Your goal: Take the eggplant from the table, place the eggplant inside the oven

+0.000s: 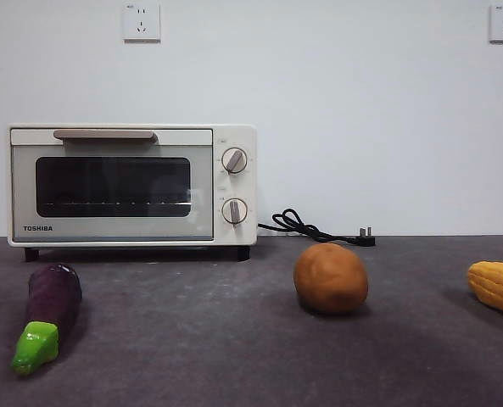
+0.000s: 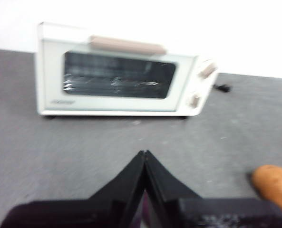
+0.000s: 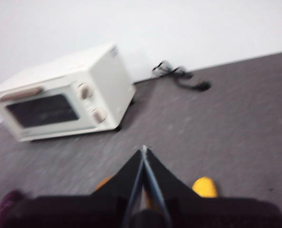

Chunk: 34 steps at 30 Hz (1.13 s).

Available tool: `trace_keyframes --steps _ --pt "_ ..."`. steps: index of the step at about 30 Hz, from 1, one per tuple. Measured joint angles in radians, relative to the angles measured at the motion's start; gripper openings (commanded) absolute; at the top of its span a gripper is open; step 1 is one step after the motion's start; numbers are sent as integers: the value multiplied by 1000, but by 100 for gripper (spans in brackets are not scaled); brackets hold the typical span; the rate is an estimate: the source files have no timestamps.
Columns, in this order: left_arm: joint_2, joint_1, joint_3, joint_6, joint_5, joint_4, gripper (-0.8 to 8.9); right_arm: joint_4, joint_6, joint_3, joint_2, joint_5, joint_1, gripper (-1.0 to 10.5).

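Note:
The dark purple eggplant (image 1: pixel 49 311) with its green stem cap lies on the grey table (image 1: pixel 192 339) at the front left, in front of the oven (image 1: pixel 132 184). The cream oven's glass door is closed in the front view, and it also shows in the left wrist view as the oven (image 2: pixel 121 76) and in the right wrist view as the oven (image 3: pixel 64 95). My left gripper (image 2: pixel 144 154) is shut and holds nothing, high above the table. The right gripper (image 3: pixel 144 149) is shut too and empty. A sliver of the eggplant (image 3: pixel 7 198) shows at the edge of the right wrist view.
A round brown potato (image 1: pixel 330 278) sits mid-table. A yellow corn cob (image 1: pixel 497 287) lies at the right edge. The oven's black cord and plug (image 1: pixel 319 227) trail along the wall behind the potato. Neither arm shows in the front view.

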<state>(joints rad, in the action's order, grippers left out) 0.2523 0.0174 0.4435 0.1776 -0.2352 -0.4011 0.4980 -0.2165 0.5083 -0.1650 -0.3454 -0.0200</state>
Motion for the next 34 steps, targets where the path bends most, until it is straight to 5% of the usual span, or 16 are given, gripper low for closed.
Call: trace_keyframes --steps 10,21,30,34 --pt "229 6 338 -18 -87 -134 -6 221 101 364 -248 -153 3 0" --pt "403 83 643 -91 -109 -281 -6 376 125 679 -444 -282 95 1" --pt "422 109 686 -122 -109 -309 -6 478 132 797 -529 -293 194 3" --pt "432 109 686 -134 -109 -311 -6 481 135 816 -553 -390 226 117"
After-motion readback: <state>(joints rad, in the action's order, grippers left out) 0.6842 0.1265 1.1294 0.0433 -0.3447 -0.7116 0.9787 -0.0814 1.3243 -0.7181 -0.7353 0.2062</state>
